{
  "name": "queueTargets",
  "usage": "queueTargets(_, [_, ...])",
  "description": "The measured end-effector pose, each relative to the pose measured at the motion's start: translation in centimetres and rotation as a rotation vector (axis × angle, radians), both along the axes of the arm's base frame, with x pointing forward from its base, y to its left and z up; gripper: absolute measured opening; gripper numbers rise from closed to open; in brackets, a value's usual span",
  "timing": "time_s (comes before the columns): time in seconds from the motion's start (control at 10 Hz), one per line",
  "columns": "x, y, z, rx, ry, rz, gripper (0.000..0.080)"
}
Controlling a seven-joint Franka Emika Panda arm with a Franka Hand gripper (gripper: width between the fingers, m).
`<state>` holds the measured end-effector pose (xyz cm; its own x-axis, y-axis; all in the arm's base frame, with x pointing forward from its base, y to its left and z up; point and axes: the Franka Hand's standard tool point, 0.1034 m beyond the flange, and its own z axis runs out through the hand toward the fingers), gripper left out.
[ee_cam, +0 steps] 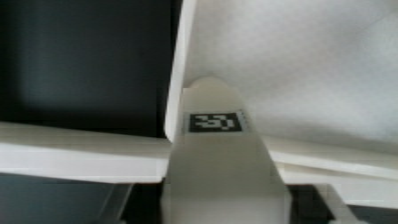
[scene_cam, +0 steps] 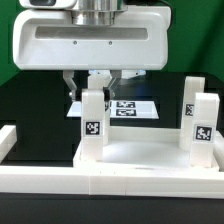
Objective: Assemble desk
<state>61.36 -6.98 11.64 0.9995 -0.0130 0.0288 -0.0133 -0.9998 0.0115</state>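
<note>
A: Jaws first. Gripper [scene_cam: 97,84] comes down from the top of the exterior view, fingers either side of the top of a white leg [scene_cam: 93,122]. Looks pinched on it, partly closed, not spread wide. Calling it a grip on the leg.

B: Wrist view agrees? I see a tapered white block with a tag, dead centre.

A: Yeah, that's the leg [ee_cam: 221,150] running up between the jaws, tag facing the camera. Fingers themselves barely show there, at the bottom edge, so contact is read from the exterior view only.

B: Where's the leg sitting?

A: Upright, on the tabletop [scene_cam: 140,158], near its corner on the exterior view's left. Can't tell if it's seated in anything or just resting. Two more legs [scene_cam: 200,120] stand at the exterior view's right.

B: Behind it?

A: Marker board [scene_cam: 128,107] flat on the black table [scene_cam: 30,100]. White border rail [scene_cam: 40,180] across the front.

B: Risks?

A: Grip is high on a tall narrow block. If it's off-centre, the leg could tilt or twist when moved or turned. Push down crooked and the tabletop could slide, since nothing visible but the border rail holds it. The other legs could topple if that happens.
</note>
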Motion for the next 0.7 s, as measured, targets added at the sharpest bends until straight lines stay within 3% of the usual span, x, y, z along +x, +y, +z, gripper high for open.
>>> queueTargets(0.7, [-0.01,-0.28,0.00,0.078,0.001,-0.774,0.0290])
